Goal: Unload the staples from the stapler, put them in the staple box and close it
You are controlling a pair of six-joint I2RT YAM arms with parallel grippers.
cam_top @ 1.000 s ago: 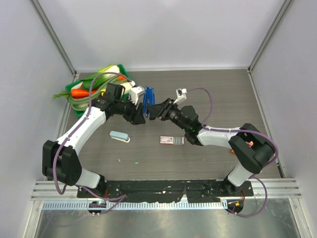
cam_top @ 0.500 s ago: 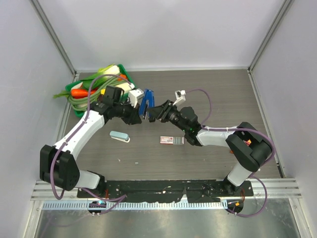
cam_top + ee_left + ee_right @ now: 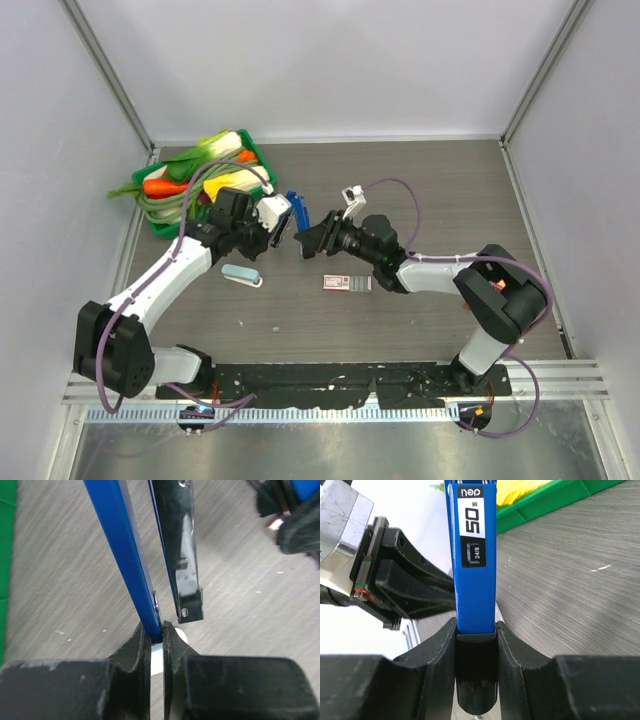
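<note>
The small pale blue and white stapler [image 3: 241, 275] lies flat on the table, left of centre, with nothing touching it. Both grippers hold a larger dark blue and black stapler-like tool [image 3: 293, 212] above the table behind it. My left gripper [image 3: 276, 228] is shut on the thin blue arm [image 3: 125, 545]. A black inner bar [image 3: 180, 545] stands splayed beside that arm. My right gripper [image 3: 306, 238] is shut on the tool's blue body [image 3: 475, 555], which is marked "50" and "24/8", at its black end.
A flat red-and-white box [image 3: 347, 283] lies on the table near centre, under my right arm. A green basket [image 3: 256, 152] of vegetables stands at the back left; it also shows in the right wrist view [image 3: 560, 500]. Grey walls enclose the table.
The left gripper has shifted left and the right gripper towards the near edge, with the blue tool between them. The left arm has drawn back. The pale blue stapler and the box have not moved.
</note>
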